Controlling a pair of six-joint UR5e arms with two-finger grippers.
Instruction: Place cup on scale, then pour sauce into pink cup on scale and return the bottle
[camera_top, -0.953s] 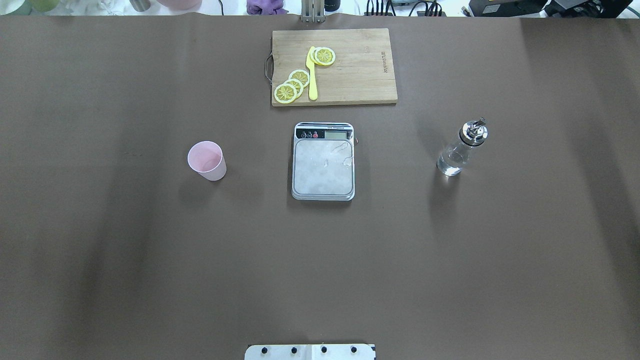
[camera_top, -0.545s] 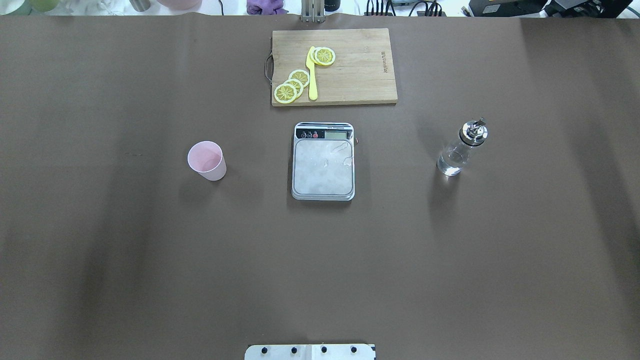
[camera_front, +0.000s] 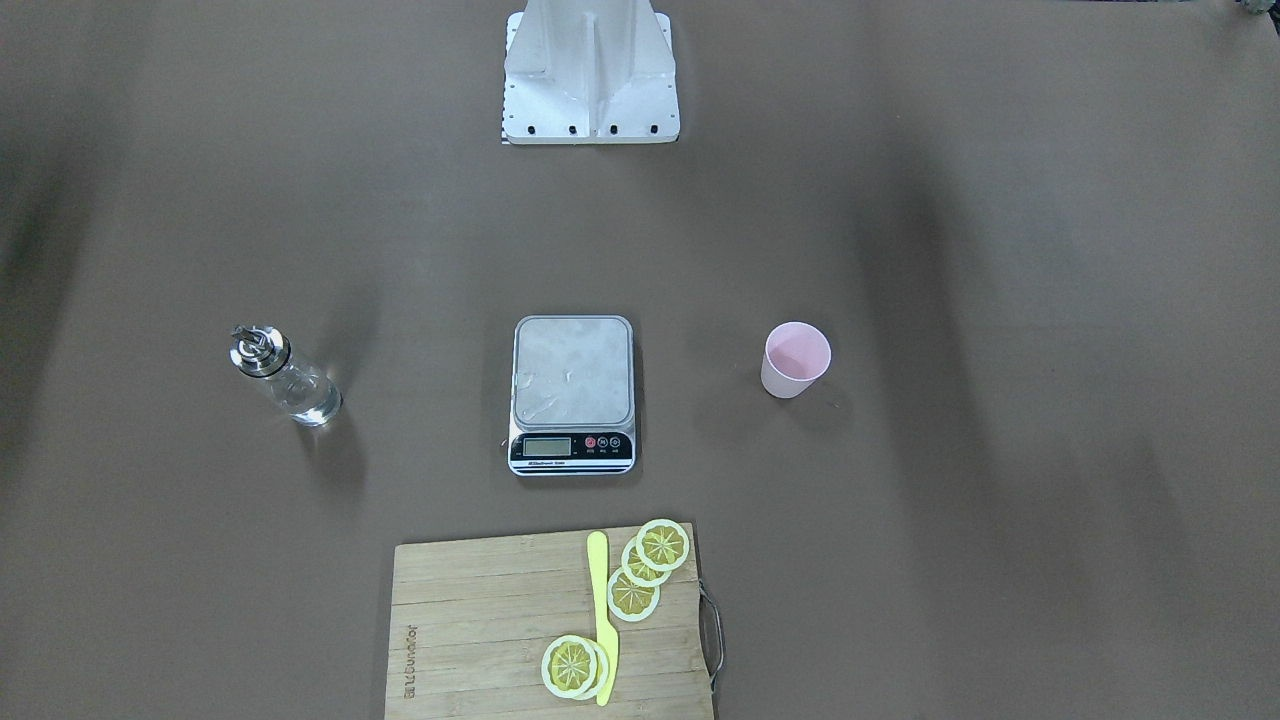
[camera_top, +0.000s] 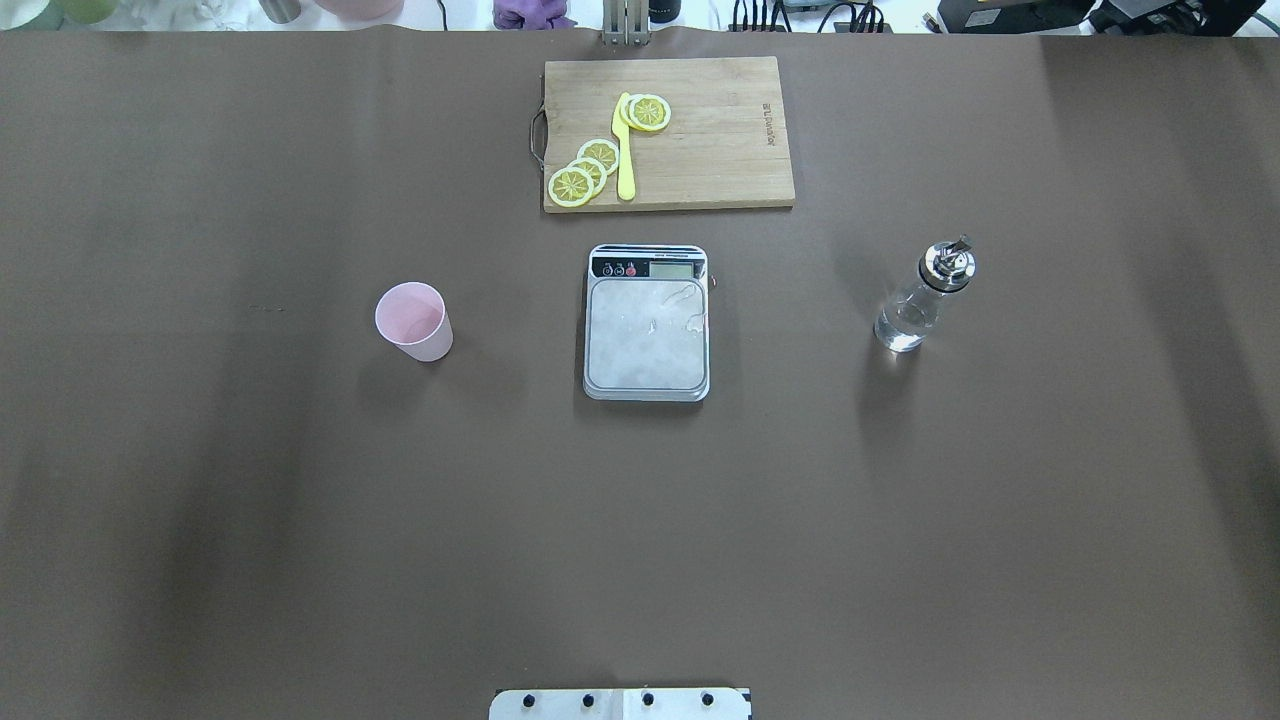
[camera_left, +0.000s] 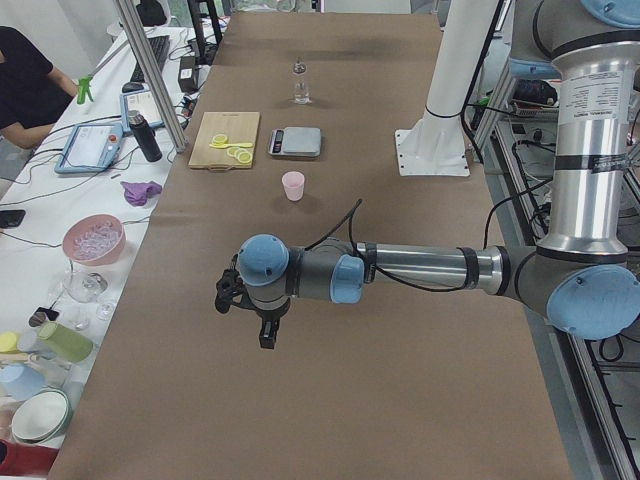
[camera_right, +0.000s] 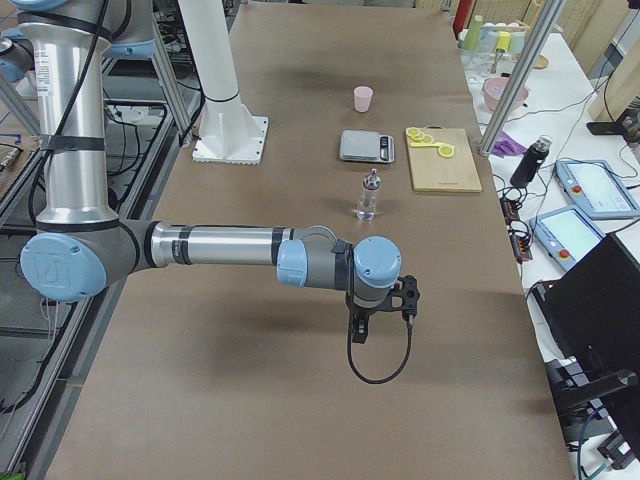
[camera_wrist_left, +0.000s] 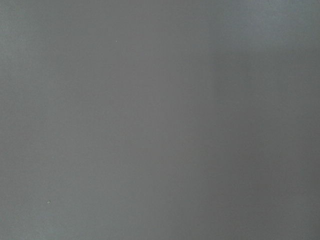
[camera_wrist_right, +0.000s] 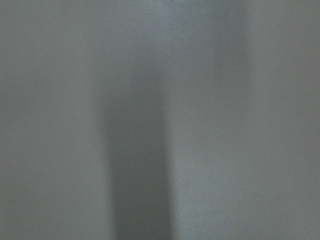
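Note:
The pale pink cup (camera_top: 413, 322) stands upright on the brown table, left of the scale (camera_top: 647, 345); it also shows in the front view (camera_front: 795, 360). The scale's steel platform is bare. The clear glass bottle (camera_top: 922, 298) with a metal spout stands right of the scale, with clear sauce (camera_top: 900, 330) in its base. My left gripper (camera_left: 268, 335) shows only in the exterior left view, far from the cup. My right gripper (camera_right: 360, 330) shows only in the exterior right view, short of the bottle (camera_right: 368, 196). I cannot tell whether either is open or shut. Both wrist views show only blurred grey.
A wooden cutting board (camera_top: 720, 150) with lemon slices (camera_top: 583, 172) and a yellow knife (camera_top: 625, 150) lies behind the scale. My white base plate (camera_top: 620, 704) is at the near edge. Bowls, cups and tablets sit on a white bench along the table's back edge.

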